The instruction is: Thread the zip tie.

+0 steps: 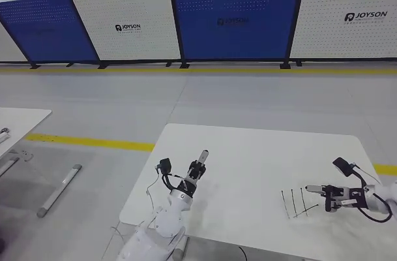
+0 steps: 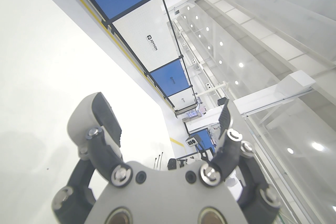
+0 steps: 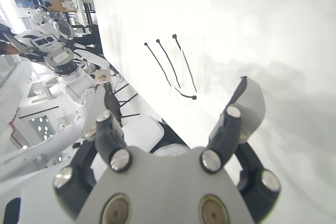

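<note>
Now | white table (image 1: 250, 169) | black zip ties (image 3: 168, 64) | blue-white panels (image 1: 234, 29) behind

4 zip ties (image 3: 168, 64), 2 tables (image 1: 250, 150), 2 pincers: left pincer (image 2: 165, 109), right pincer (image 3: 176, 93)

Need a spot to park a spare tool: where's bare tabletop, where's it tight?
Free: the middle of the white table, between the open left gripper and the thin black plastic zip ties; also the far strip beyond both grippers. Crowded: the near right part, where the zip ties lie just ahead of the open right gripper.
</note>
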### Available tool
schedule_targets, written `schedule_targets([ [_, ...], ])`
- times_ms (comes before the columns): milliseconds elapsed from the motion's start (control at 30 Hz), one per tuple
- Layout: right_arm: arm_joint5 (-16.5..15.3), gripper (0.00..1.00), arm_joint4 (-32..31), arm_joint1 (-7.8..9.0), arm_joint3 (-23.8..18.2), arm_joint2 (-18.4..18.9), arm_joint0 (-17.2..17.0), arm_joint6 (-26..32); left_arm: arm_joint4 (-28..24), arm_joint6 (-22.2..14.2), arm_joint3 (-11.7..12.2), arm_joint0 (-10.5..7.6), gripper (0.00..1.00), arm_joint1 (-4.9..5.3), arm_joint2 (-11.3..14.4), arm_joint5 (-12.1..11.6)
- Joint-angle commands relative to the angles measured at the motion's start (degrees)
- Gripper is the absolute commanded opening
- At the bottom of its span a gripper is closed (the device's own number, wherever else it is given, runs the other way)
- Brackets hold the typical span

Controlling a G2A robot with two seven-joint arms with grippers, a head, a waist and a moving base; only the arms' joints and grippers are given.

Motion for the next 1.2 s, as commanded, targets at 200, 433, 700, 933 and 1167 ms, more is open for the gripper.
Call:
schedule_targets([
  [200,-2.6,1.0,1.6,0.15,0.1,0.6,-0.9,1.2,0.0,0.0,0.0,0.0,1.0,0.0,0.0,0.0],
  [433,-3.5,1.0,1.2,0.87,-1.1,2.3,-2.7,2.4,0.0,0.0,0.0,0.0,1.0,0.0,0.0,0.0],
  [700,-2.9,0.68,1.2,0.36,1.0,0.7,-1.5,3.2,0.0,0.0,0.0,0.0,1.0,0.0,0.0,0.0],
  [933,-3.4,0.66,2.0,-0.15,3.6,-0.3,-0.2,3.8,0.0,0.0,0.0,0.0,1.0,0.0,0.0,0.0],
  [1167,-4.0,0.43,2.5,-0.53,6.0,-1.0,0.8,4.3,0.0,0.0,0.0,0.0,1.0,0.0,0.0,0.0],
])
